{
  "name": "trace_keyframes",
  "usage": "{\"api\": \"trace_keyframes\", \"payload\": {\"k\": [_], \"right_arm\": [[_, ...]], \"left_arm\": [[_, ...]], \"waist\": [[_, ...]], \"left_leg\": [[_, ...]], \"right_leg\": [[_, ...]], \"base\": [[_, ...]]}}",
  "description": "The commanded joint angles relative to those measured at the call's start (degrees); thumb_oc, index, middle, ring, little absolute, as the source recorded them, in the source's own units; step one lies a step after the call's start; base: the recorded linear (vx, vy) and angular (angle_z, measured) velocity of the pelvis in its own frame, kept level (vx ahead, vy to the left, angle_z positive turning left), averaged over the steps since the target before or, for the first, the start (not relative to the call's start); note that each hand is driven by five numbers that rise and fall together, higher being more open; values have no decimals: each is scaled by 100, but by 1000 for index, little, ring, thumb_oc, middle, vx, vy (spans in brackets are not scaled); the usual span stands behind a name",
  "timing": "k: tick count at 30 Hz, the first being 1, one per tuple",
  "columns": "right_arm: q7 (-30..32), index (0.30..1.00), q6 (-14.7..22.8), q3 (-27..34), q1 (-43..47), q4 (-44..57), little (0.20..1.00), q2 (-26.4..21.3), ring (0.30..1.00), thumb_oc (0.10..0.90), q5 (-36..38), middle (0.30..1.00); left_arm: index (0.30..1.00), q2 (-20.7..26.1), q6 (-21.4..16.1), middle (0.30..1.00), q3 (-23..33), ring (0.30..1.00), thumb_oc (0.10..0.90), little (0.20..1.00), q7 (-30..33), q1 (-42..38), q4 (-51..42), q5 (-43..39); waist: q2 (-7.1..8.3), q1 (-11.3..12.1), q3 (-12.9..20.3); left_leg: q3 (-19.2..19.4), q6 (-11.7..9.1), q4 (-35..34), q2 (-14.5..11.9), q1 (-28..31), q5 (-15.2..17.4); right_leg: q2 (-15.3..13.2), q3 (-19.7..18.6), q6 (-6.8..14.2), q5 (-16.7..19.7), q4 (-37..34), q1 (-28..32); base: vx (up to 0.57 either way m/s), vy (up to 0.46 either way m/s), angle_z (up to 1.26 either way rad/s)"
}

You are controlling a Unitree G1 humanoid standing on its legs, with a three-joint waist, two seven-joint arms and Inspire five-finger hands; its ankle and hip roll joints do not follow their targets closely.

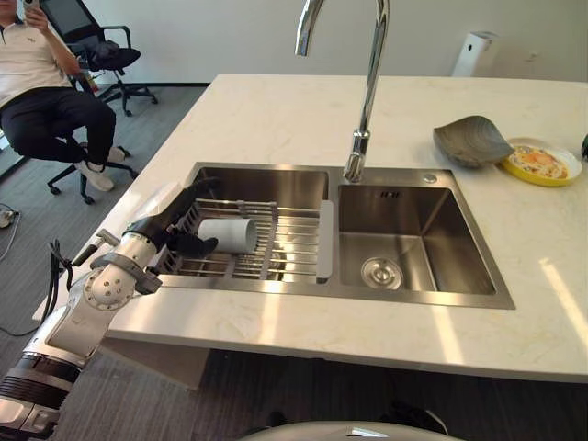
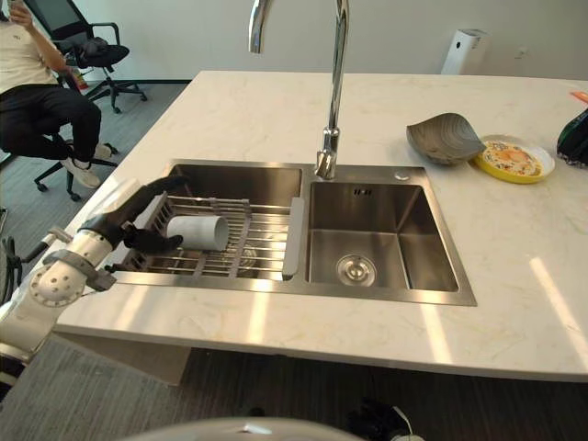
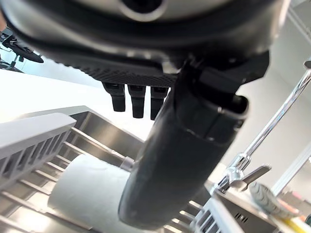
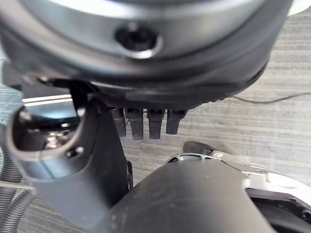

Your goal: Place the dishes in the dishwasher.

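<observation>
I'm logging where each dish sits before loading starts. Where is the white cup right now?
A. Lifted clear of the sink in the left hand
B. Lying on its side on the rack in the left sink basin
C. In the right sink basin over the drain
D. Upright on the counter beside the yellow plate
B: the white cup lies on its side on the rack, with the left hand open beside it.
</observation>
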State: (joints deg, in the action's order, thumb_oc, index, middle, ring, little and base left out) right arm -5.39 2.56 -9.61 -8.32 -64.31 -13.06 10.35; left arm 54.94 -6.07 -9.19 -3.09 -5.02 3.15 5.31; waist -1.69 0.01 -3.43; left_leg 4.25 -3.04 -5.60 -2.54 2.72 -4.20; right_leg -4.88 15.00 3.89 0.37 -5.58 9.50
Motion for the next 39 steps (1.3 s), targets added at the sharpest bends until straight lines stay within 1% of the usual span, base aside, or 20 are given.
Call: {"api": "trace_keyframes", "payload": {"k": [1, 2, 5, 7, 8, 9, 10, 11, 13, 17, 23, 24, 30, 39], "right_arm": [[-153, 900, -160, -284, -355, -340, 900, 75, 900, 800, -138, 900], [-136, 900, -145, -268, -365, -360, 900, 30, 900, 800, -134, 900], [-114, 900, -128, -268, -357, -351, 900, 14, 900, 800, -115, 900], [-99, 900, -105, -269, -339, -333, 900, -11, 900, 800, -86, 900], [-99, 900, -105, -266, -339, -333, 900, -10, 900, 800, -86, 900], [-85, 900, -71, -288, -333, -319, 900, -47, 900, 800, -58, 900], [-65, 900, -45, -283, -337, -310, 900, -41, 900, 800, -45, 900], [-63, 900, -44, -281, -338, -310, 900, -38, 900, 800, -44, 900], [-3, 900, -13, -282, -326, -297, 900, -20, 900, 800, 15, 900], [62, 900, 21, -261, -337, -286, 900, -21, 900, 800, 59, 900], [115, 900, 30, -220, -356, -290, 900, -54, 900, 800, 123, 900], [130, 900, 24, -218, -340, -291, 900, -66, 900, 800, 143, 900], [148, 900, 18, -233, -317, -281, 900, -78, 900, 800, 164, 900], [188, 900, 4, -205, -294, -294, 900, -127, 900, 800, 211, 900]], "left_arm": [[900, 299, -229, 900, 338, 900, 800, 900, 197, -918, -84, 261], [900, 317, -206, 900, 133, 900, 800, 900, 269, -1054, 161, 516], [900, 305, -220, 900, -18, 900, 800, 900, 297, -1158, 307, 661], [900, 398, -229, 900, -205, 900, 800, 900, 392, -1285, 487, 1044], [900, 398, -231, 900, -213, 900, 800, 900, 394, -1292, 491, 1045], [900, 552, -278, 900, -343, 900, 800, 900, 581, -1438, 603, 1523], [900, 580, -304, 900, -438, 900, 800, 900, 660, -1513, 637, 1687], [900, 577, -307, 900, -452, 900, 800, 900, 669, -1524, 647, 1696], [900, 611, -260, 900, -527, 900, 800, 900, 942, -1538, 778, 2231], [900, 518, -177, 900, -622, 900, 800, 900, 1189, -1578, 996, 2671], [900, 367, -104, 900, -785, 900, 800, 900, 1289, -1694, 1293, 2894], [900, 327, -40, 900, -838, 900, 800, 900, 1303, -1744, 1431, 2906], [900, 176, 70, 900, -897, 900, 800, 900, 1431, -1793, 1822, 3006], [900, -65, 121, 900, -1001, 900, 800, 900, 1416, -1888, 2060, 2919]], "waist": [[-46, 129, -104], [-49, 103, -107], [-47, 88, -107], [-39, 71, -105], [-38, 75, -105], [-39, 37, -112], [-31, 42, -118], [-29, 47, -117], [-14, 33, -122], [-4, 7, -123], [-4, -34, -123], [-3, -51, -123], [1, -85, -105], [0, -129, -102]], "left_leg": [[278, -461, 60, -514, 207, 281], [286, -460, 60, -514, 190, 276], [296, -456, 60, -515, 183, 279], [325, -455, 60, -512, 186, 295], [326, -455, 60, -512, 186, 295], [345, -457, 60, -516, 192, 305], [351, -454, 60, -516, 193, 311], [353, -454, 60, -515, 194, 312], [382, -452, 60, -523, 203, 331], [407, -444, 60, -533, 230, 355], [447, -435, 60, -537, 268, 388], [461, -435, 60, -540, 280, 395], [486, -432, 60, -548, 325, 425], [514, -430, 60, -548, 354, 446]], "right_leg": [[-754, -44, 941, 296, 58, -422], [-760, -45, 948, 313, 58, -453], [-762, -66, 954, 318, 58, -478], [-757, -88, 960, 332, 58, -502], [-757, -89, 960, 332, 58, -503], [-754, -104, 965, 340, 58, -520], [-750, -118, 967, 341, 58, -528], [-750, -121, 968, 341, 58, -529], [-749, -151, 975, 345, 58, -546], [-746, -199, 977, 335, 58, -565], [-735, -248, 975, 328, 58, -580], [-732, -269, 975, 331, 58, -584], [-724, -296, 969, 321, 58, -584], [-707, -335, 965, 300, 58, -581]], "base": [[0, 0, 0], [0, 0, 0], [0, 0, 0], [0, 0, 0], [0, 0, 0], [0, 0, 0], [0, 0, 0], [0, 0, 0], [7, 6, -7], [8, 5, -8], [11, 10, -5], [17, 10, -4], [17, 5, -6], [4, 2, -3]]}}
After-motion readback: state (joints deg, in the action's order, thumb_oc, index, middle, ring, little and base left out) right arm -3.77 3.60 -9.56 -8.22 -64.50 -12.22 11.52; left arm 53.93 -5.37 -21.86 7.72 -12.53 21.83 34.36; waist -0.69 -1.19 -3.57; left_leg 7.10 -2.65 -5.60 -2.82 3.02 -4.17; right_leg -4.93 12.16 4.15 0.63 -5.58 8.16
